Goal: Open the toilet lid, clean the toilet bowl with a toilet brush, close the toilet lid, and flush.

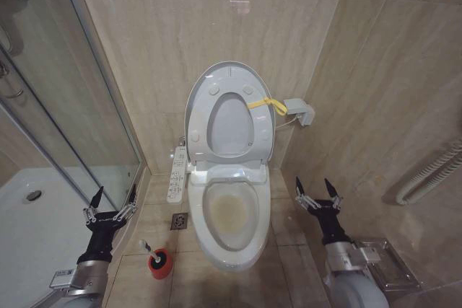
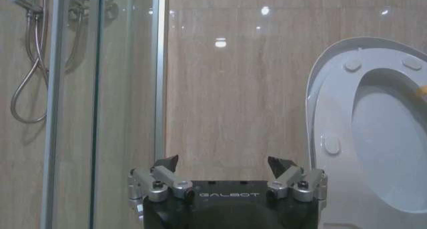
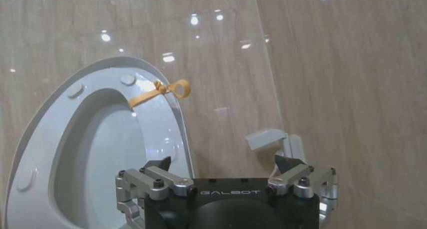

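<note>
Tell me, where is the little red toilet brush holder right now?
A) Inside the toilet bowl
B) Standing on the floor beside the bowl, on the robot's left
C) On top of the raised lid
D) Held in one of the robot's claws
B: the toilet brush stands in its red holder on the floor tiles left of the toilet bowl, near the open, empty left end effector.

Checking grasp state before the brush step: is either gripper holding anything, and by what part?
Nothing held. Left gripper and right gripper are both open and empty; the thin white-handled toilet brush stands in its red holder on the floor.
</note>
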Available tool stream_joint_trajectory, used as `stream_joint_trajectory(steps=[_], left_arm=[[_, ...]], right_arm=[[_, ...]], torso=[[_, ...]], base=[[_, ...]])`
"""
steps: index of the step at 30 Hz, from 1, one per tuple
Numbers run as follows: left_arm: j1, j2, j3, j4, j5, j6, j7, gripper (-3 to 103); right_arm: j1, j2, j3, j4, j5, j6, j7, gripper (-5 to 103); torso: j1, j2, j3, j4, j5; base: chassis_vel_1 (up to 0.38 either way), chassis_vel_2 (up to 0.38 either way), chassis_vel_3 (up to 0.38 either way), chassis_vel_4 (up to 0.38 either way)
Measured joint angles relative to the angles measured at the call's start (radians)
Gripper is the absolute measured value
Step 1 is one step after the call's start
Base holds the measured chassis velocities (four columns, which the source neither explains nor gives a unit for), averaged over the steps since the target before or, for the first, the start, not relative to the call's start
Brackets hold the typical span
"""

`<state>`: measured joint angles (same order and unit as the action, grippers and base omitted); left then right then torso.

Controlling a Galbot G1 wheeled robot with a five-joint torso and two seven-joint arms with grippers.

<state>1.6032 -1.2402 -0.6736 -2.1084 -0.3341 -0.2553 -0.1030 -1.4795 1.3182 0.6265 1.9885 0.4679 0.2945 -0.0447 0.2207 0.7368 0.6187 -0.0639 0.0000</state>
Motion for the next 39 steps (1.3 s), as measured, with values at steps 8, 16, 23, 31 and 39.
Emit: stream_joint_trajectory(steps=[8, 16, 23, 31, 39], left_arm=[[0.0, 0.0, 0.0, 0.0, 0.0, 0.0, 0.0, 92], [0.0, 0.0, 0.0, 0.0, 0.0, 0.0, 0.0, 92], [0.0, 0.0, 0.0, 0.0, 0.0, 0.0, 0.0, 92], [-0.001, 0.0, 0.0, 0.0, 0.0, 0.0, 0.0, 92], [0.0, 0.0, 0.0, 0.0, 0.0, 0.0, 0.0, 92]], right_arm=[[0.063, -0.012, -0.003, -0.062, -0.035, -0.002, -0.017, 100], [0.112, -0.025, -0.002, -0.114, -0.004, -0.018, 0.042, 100], [0.123, -0.045, 0.01, -0.117, 0.006, -0.023, 0.074, 100], [0.135, -0.047, 0.022, -0.119, -0.028, -0.018, 0.081, 100], [0.173, -0.04, 0.018, -0.147, -0.042, -0.008, 0.103, 100]], torso=[[0.0, 0.0, 0.0, -0.0001, 0.0001], [0.0, 0.0, 0.0, 0.0, 0.0001], [0.0, 0.0, 0.0, -0.0002, 0.0001], [0.0, 0.0, 0.0, 0.0002, 0.0], [-0.001, 0.0, 0.0, -0.0002, 0.0001]], base=[[0.0, 0.0, 0.0, 0.0], [0.0, 0.0, 0.0, 0.0], [-0.05, 0.04, 0.043, -0.052], [-0.059, 0.074, 0.065, -0.074], [0.0, 0.0, 0.0, 0.0]])
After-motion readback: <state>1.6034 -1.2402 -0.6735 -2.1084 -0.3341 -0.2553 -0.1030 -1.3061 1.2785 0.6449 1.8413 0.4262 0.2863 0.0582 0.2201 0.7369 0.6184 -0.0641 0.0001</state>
